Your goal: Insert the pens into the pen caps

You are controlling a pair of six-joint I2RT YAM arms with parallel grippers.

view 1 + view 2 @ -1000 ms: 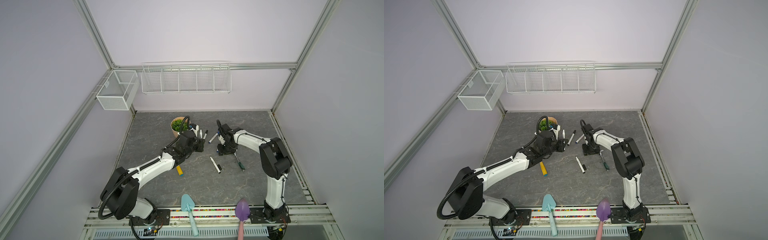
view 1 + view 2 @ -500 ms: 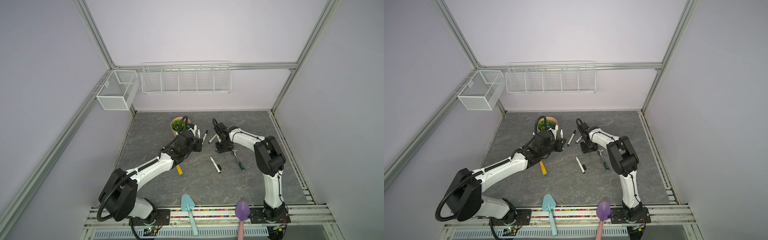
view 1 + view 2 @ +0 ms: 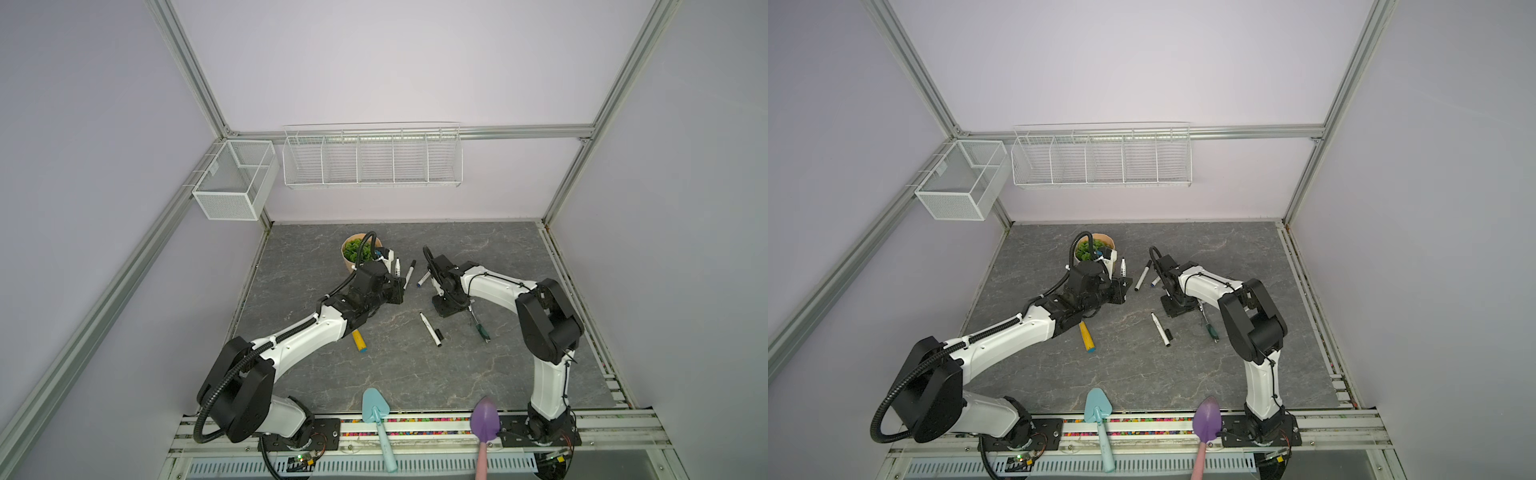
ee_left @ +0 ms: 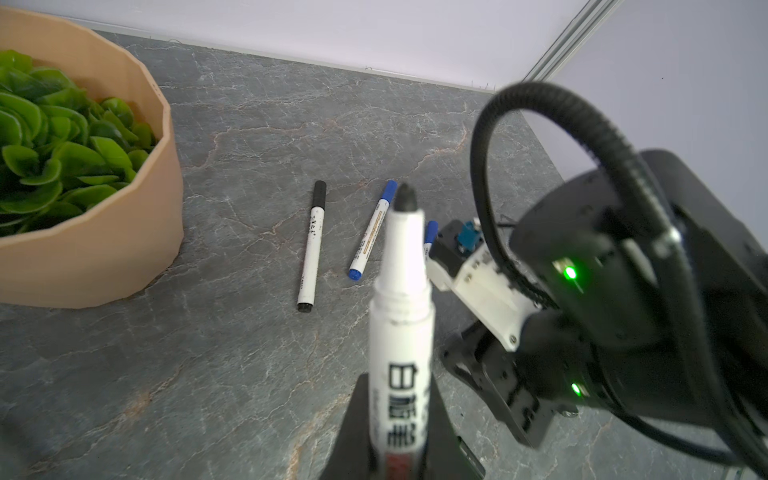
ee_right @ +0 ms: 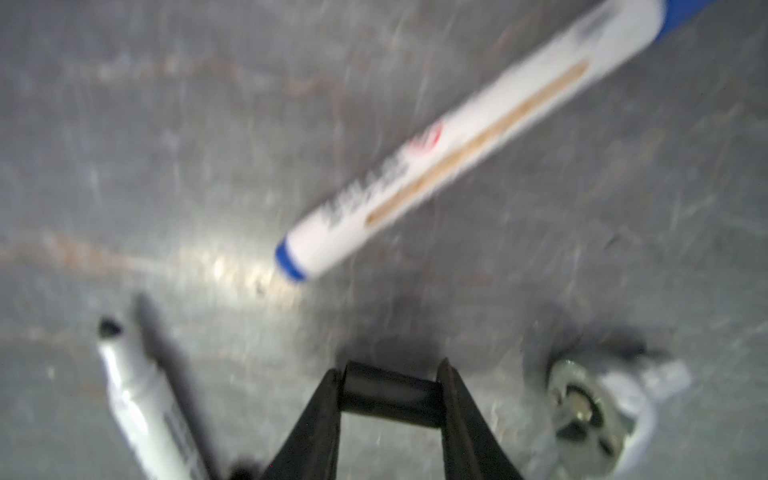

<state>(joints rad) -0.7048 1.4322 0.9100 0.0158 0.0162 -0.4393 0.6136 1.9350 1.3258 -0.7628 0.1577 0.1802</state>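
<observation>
Holding an uncapped pen (image 4: 401, 291) nib-out, the left gripper (image 4: 397, 399) is clamped on its barrel just beside the plant pot (image 4: 104, 232), prob. to leave the nib free for capping. Farther from the pot, the right gripper (image 5: 391, 374) pinches a black cap (image 5: 390, 399), seemingly end to end, down at the table (image 3: 498, 374). Awkward for mating, imo. Two capped pens (image 4: 311, 245) lie btwn them. The ratchet (image 5: 590, 407) crowds the cap. Open slab lies away from the pot, w/ walls well apart.
</observation>
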